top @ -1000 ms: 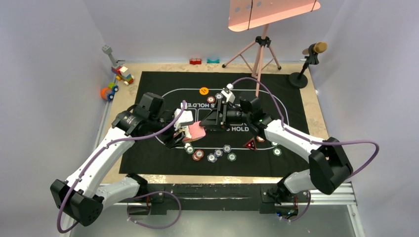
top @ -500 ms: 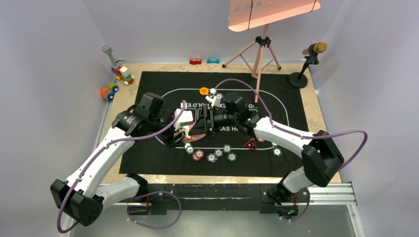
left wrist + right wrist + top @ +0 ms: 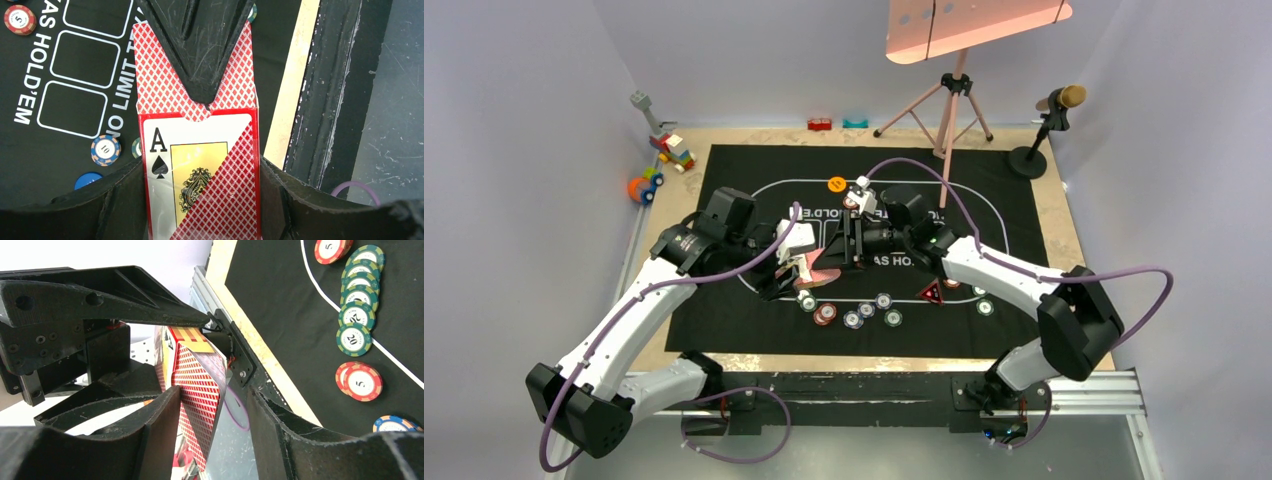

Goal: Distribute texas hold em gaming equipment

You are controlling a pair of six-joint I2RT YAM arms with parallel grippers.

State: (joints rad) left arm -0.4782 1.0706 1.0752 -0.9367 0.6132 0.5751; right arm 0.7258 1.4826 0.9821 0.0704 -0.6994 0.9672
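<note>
My left gripper is shut on a red-checked card box with an ace of spades printed on it, held above the black mat; in the left wrist view the box sits between my fingers. My right gripper is at the box's top with its jaws open around the raised flap. The flap touches one finger, with a gap to the other. Several chips lie below the box. A red triangular marker and an orange button lie on the mat.
The black printed mat covers the table's middle. Toy blocks stand at the far left, and small red and teal blocks at the back. A pink tripod and a microphone stand stand at the back right. Chips lie beside my right gripper.
My right gripper has moved left to the card box and closed in on its flap. The left arm and the box have stayed in place.
</note>
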